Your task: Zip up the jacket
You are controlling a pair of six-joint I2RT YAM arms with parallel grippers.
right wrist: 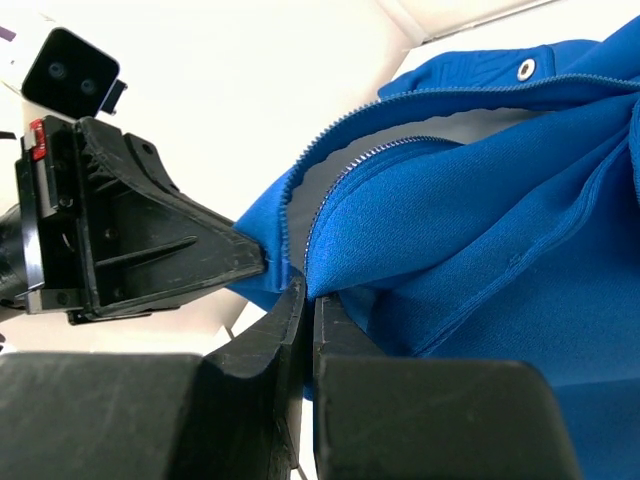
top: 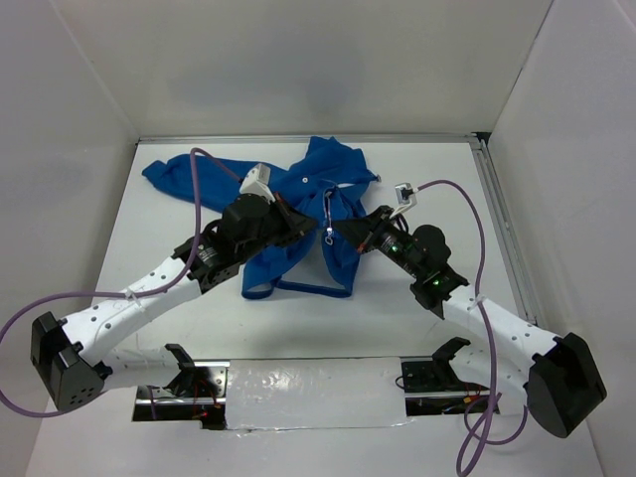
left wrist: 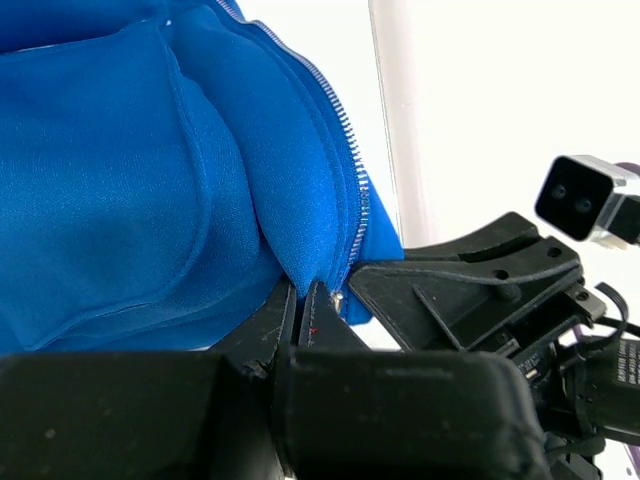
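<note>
Your left gripper and right gripper are both clamped shut on the blue jacket — each pinching fabric beside its zipper, the garment bunched just beyond the tips.

**Bright, flat light; whites washed out up close**

We see even overhead light on the white tabletop, with only faint, soft-edged shadows. The crinkled silver foil strip glares. In our wrist views the pale backgrounds blow out, while the royal-blue fabric jacket stays sharp.

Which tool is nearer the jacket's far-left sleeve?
Left. The left tool pinches the royal-blue fabric jacket at its zipper edge nearer that sleeve; the right tool pinches the opposite edge.
</note>
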